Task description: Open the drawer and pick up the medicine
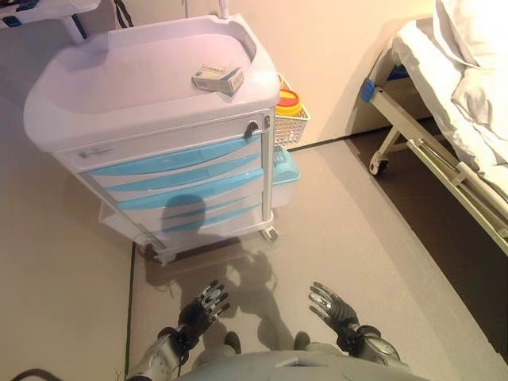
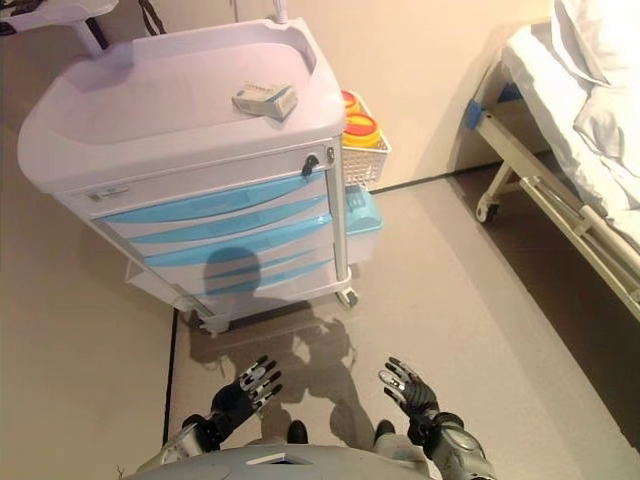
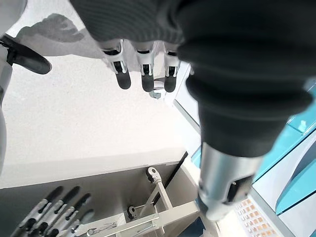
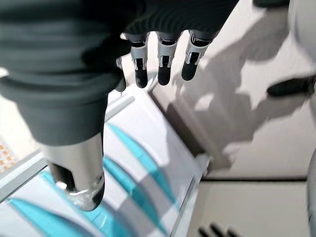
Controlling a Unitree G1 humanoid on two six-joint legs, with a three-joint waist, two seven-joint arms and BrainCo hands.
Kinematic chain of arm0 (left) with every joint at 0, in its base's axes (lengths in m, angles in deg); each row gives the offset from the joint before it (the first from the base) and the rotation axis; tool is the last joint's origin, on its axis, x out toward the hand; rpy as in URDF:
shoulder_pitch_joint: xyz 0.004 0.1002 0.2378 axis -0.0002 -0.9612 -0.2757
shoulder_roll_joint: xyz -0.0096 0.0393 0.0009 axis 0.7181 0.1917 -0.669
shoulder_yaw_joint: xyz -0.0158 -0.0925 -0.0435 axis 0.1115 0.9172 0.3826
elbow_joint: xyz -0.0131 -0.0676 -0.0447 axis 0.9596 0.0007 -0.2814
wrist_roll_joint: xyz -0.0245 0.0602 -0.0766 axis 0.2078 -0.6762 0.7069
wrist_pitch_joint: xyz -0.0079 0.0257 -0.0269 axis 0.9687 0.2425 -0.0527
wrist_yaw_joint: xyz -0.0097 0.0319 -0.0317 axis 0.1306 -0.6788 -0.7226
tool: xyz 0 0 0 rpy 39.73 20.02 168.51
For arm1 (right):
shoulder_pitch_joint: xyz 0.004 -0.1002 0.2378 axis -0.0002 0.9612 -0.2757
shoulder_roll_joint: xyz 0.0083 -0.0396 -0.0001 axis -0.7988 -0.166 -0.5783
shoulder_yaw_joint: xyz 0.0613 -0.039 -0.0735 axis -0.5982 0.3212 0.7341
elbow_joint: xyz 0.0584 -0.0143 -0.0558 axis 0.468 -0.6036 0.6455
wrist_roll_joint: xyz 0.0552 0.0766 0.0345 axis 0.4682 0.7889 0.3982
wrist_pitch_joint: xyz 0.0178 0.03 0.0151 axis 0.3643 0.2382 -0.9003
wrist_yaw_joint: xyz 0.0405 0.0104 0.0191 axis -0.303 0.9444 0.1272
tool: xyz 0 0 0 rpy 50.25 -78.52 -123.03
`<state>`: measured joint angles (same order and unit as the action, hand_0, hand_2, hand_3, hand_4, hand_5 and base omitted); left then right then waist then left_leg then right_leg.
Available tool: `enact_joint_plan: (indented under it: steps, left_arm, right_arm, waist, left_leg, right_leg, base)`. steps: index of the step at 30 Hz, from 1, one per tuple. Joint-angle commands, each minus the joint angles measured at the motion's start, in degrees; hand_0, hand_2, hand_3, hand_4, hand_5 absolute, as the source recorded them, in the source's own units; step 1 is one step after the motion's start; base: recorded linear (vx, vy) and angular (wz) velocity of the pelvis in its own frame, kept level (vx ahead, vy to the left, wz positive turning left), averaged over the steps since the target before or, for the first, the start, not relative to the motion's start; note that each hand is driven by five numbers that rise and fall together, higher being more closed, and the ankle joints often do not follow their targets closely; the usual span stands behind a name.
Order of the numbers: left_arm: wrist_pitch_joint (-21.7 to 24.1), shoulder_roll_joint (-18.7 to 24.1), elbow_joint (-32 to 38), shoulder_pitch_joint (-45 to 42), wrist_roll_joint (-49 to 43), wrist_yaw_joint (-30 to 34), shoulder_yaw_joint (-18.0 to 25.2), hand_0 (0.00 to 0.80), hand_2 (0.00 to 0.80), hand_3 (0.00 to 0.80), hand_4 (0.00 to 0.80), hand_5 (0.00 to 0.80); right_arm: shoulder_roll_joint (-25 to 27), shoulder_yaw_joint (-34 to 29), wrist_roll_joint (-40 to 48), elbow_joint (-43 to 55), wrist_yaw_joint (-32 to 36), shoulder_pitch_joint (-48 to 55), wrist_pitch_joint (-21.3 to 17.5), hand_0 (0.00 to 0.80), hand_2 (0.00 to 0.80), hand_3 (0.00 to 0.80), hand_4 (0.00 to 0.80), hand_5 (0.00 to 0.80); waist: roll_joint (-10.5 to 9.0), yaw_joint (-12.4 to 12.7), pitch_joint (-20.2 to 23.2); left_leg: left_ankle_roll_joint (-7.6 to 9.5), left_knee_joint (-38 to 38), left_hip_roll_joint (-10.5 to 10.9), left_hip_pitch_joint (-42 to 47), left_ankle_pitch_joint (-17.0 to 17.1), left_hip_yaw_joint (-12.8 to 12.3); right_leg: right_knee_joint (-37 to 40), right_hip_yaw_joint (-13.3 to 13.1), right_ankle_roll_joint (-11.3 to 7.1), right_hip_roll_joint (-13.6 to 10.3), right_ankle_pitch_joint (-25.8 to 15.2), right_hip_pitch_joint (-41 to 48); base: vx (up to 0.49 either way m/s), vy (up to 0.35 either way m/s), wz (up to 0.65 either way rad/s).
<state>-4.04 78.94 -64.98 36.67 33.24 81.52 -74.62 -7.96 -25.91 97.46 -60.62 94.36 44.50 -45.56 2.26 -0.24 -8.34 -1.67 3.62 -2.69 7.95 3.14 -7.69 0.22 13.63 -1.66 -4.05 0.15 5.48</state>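
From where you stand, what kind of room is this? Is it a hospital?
Probably a hospital or clinic room. A white medical cart with blue drawers stands ahead, a small medicine box lies on its top, and a wheeled bed with white sheets stands off to the right.

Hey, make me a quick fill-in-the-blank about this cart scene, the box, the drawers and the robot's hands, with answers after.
1. The small box lies on the ____ of the cart.
2. All the blue-fronted drawers are ____.
3. The left hand and the right hand are both ____, holding nothing.
4. The yellow-lidded container sits in a white ____ on the cart's side.

Missing words: top; closed; open; basket
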Motion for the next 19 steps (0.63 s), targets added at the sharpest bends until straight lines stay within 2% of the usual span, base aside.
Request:
enact_joint_plan:
  steps: [1,8,19]
  left_arm:
    - [-1.72,-1.13,-1.89,2.53,1.66,2.04,-0.64,0.0,0.0,0.0,0.0,0.0]
    - [-2.83,-1.86,-4.51,3.06,0.36,3.41,-1.13,0.0,0.0,0.0,0.0,0.0]
    - [-4.26,-1.82,-4.28,3.21,0.67,3.96,-1.69,0.0,0.0,0.0,0.0,0.0]
  right_arm:
    - [-1.19,0.56,4.67,0.53,4.94,-1.46,-2.1,0.0,0.0,0.0,0.0,0.0]
    - [-1.56,0.89,4.93,-1.87,5.69,-1.96,-2.61,0.0,0.0,0.0,0.0,0.0]
    - [-1.3,1.58,4.72,-2.32,5.25,-2.64,-2.55,0.0,0.0,0.0,0.0,0.0]
  waist:
    - [-0.68,-0.24,-0.59]
    - [-0.51,-0.2,-0.49]
    - [-0.44,-0.08,-0.55]
  left_leg:
    - [-0.96,1.01,2.13,-3.25,-2.58,5.04]
    - [-0.87,1.38,2.36,-3.14,-2.39,5.24]
    - [-0.78,1.38,2.46,-3.35,-2.25,5.37]
  right_leg:
    - [-5.02,1.68,-2.13,0.89,6.1,0.61]
    - [-4.22,1.94,-2.16,0.75,5.74,1.04]
    - [-3.97,1.83,-2.23,0.73,5.49,0.94]
  base:
    - [-0.035,0.019,0.03]
    - [-0.024,0.012,0.08]
    - [-0.001,0.0,0.0]
